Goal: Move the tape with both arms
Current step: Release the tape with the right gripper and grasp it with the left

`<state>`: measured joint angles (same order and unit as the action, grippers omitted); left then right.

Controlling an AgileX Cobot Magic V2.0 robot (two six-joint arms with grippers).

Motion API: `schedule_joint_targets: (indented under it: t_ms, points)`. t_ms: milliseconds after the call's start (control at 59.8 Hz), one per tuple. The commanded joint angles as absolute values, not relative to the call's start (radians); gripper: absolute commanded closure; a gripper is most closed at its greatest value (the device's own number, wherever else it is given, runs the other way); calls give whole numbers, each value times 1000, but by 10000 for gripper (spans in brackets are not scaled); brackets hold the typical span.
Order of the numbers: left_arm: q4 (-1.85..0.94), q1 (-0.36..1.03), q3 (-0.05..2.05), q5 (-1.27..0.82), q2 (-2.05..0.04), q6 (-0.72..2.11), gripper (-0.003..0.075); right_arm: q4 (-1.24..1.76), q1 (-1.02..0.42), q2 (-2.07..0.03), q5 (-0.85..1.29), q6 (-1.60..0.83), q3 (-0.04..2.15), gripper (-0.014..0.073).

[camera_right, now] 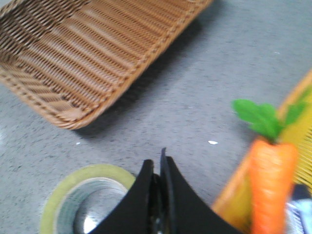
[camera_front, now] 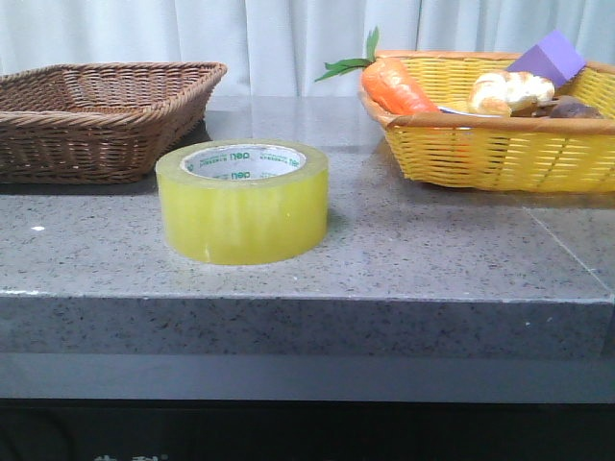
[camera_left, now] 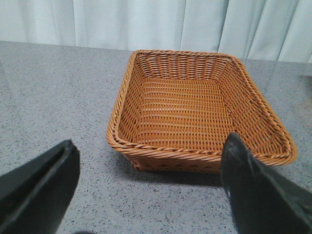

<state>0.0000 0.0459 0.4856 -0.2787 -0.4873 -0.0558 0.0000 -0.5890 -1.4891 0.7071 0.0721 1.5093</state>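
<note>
Speckled grey stone table (camera_front: 461,259) with square front edge, brown woven basket (camera_front: 96,115) at left, yellow woven basket (camera_front: 500,149) at right holding carrot (camera_front: 396,86), tape (camera_front: 242,200) lying flat between them on bare stone, left gripper (camera_left: 151,180) fingers wide apart, right gripper (camera_right: 157,168) fingers pressed together above tape, holding nothing

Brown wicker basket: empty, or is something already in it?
Empty. The brown wicker basket shows only bare weave across its floor in the left wrist view; the tape sits outside it.
</note>
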Motion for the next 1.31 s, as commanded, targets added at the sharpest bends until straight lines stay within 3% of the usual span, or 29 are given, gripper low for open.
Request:
schedule_joint_targets:
  t_ms: [0, 251, 485, 1021, 1288]
  points:
    - [0, 43, 522, -200, -496, -64, 134, 0, -518, -1410, 690, 90, 1543, 636]
    - [0, 43, 522, -200, -496, -64, 134, 0, -280, -1264, 727, 101, 1439, 636]
    - [0, 43, 522, -200, -496, -64, 134, 18, -113, -1033, 634, 115, 1158, 636]
    - [0, 43, 522, -200, -496, -64, 134, 98, -112, -305, 325, 111, 453, 636]
    - [-19, 60, 522, -207, -500, -33, 134, 40, -112, -156, 297, 111, 374, 636]
